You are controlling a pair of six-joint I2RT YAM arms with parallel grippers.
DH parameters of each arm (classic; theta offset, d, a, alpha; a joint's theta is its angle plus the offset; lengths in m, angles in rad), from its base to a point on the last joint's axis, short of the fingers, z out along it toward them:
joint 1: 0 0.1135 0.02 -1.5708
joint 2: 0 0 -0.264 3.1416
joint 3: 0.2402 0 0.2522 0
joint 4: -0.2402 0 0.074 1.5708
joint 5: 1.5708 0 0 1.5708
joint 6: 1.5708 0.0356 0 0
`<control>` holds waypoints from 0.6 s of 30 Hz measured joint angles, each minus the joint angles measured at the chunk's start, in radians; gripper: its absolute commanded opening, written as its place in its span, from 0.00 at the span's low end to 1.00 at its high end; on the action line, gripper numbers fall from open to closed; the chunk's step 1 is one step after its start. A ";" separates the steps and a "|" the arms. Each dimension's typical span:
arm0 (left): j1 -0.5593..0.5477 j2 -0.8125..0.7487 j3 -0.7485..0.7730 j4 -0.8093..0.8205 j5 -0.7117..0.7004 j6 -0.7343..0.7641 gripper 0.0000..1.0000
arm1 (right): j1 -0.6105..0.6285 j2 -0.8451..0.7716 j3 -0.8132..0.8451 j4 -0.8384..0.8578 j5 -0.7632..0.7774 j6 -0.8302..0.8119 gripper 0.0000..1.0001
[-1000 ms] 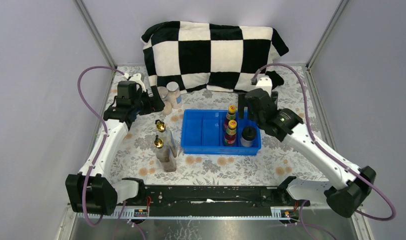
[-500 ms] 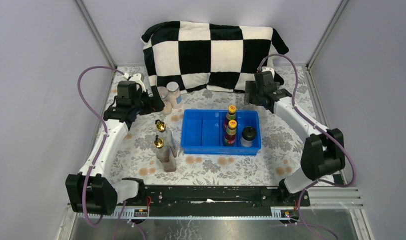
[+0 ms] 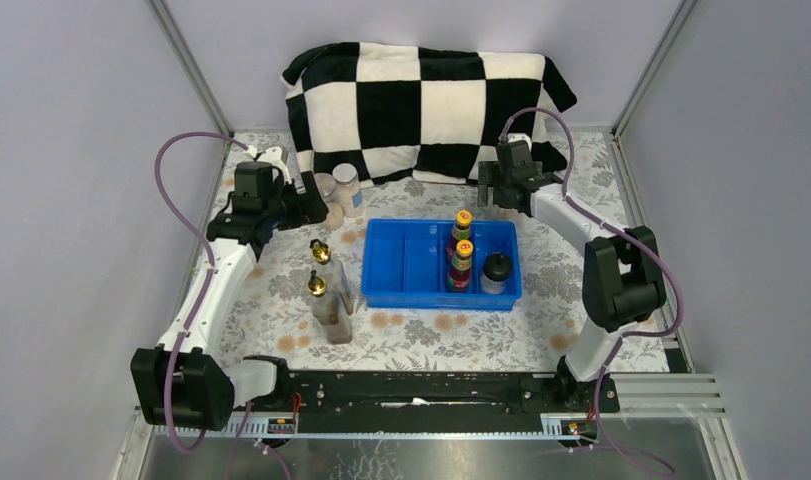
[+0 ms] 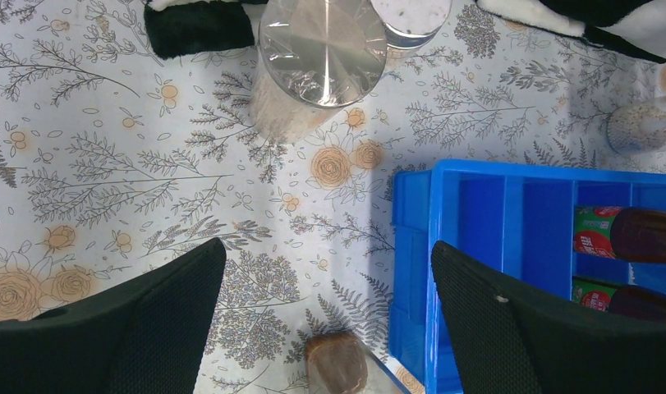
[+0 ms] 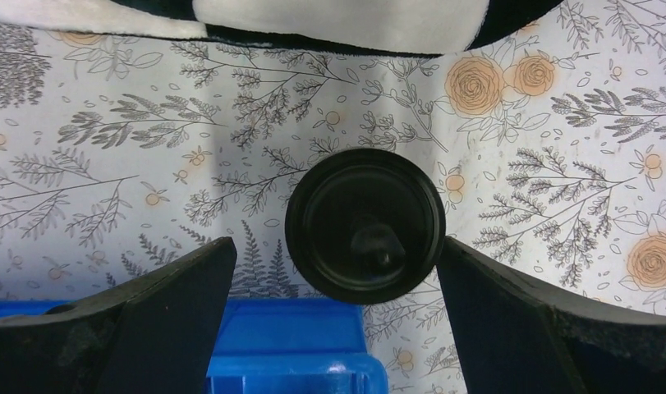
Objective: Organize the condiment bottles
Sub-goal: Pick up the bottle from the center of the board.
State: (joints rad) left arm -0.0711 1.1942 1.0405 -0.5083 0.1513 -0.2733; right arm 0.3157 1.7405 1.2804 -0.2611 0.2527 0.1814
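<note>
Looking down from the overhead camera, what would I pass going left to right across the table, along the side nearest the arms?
Nearer gold-topped bottle → blue tray → nearer yellow-capped sauce bottle → black-capped shaker.

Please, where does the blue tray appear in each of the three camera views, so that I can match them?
Top external: the blue tray sits at the centre of the table.
Left wrist: the tray is at the lower right, cut off by the picture's edge.
Right wrist: only part of the tray shows, at the bottom edge, left of centre.
Shared landmark: the black-and-white checked blanket, at the top of every view.
</note>
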 measured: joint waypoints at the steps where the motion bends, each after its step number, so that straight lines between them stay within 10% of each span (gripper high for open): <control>1: 0.000 0.000 0.000 0.000 -0.001 0.000 0.99 | -0.002 0.011 0.001 0.005 0.000 -0.002 1.00; 18: 0.003 0.000 0.000 0.000 -0.002 0.000 0.99 | -0.085 0.103 0.007 0.098 -0.048 0.010 0.97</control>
State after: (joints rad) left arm -0.0677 1.1942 1.0405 -0.5083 0.1490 -0.2729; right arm 0.2310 1.8431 1.2877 -0.1635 0.2050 0.1909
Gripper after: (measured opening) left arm 0.990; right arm 0.969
